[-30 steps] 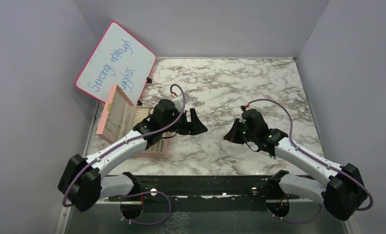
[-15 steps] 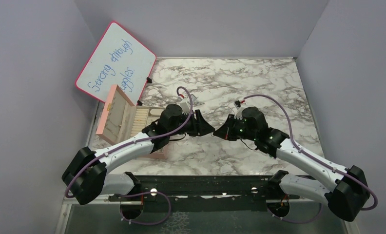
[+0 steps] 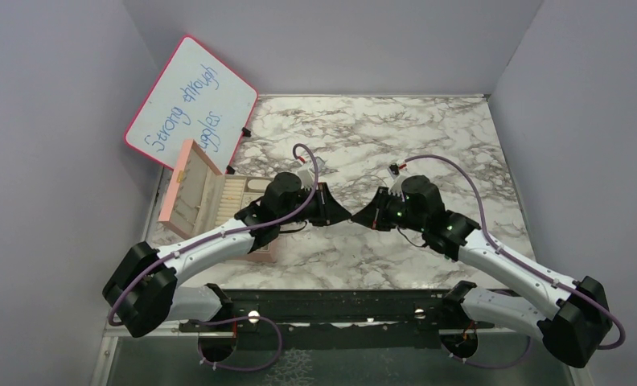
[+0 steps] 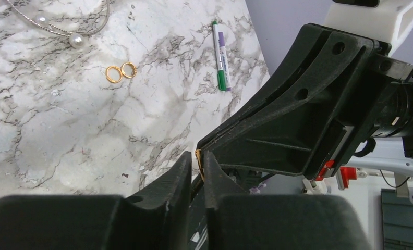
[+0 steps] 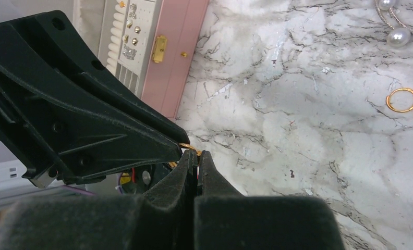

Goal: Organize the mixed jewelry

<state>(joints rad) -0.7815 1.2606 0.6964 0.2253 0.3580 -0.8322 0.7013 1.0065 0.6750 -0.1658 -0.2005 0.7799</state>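
Note:
My two grippers meet tip to tip above the middle of the marble table. The right gripper (image 5: 196,154) (image 3: 360,217) is shut on a small gold ring (image 5: 190,148) that sticks out past its fingertips. The left gripper (image 4: 196,156) (image 3: 345,215) has its jaws drawn in narrow around the same ring (image 4: 197,157), seen edge-on between its tips. Two more gold hoops (image 4: 120,72) (image 5: 402,99) lie side by side on the marble. Small studs (image 5: 134,30) sit in the pink box's padded rows.
The open pink box (image 3: 188,181) (image 5: 170,57) stands at the table's left, behind my left arm. A pearl necklace (image 4: 78,40) (image 5: 398,35) lies beyond the hoops, with a green-and-white pen (image 4: 220,57) near it. A whiteboard (image 3: 191,100) leans in the back left corner.
Both arms swung inward until their tips met. The left gripper's jaws went from wide open to nearly shut around the ring; the right gripper stayed shut.

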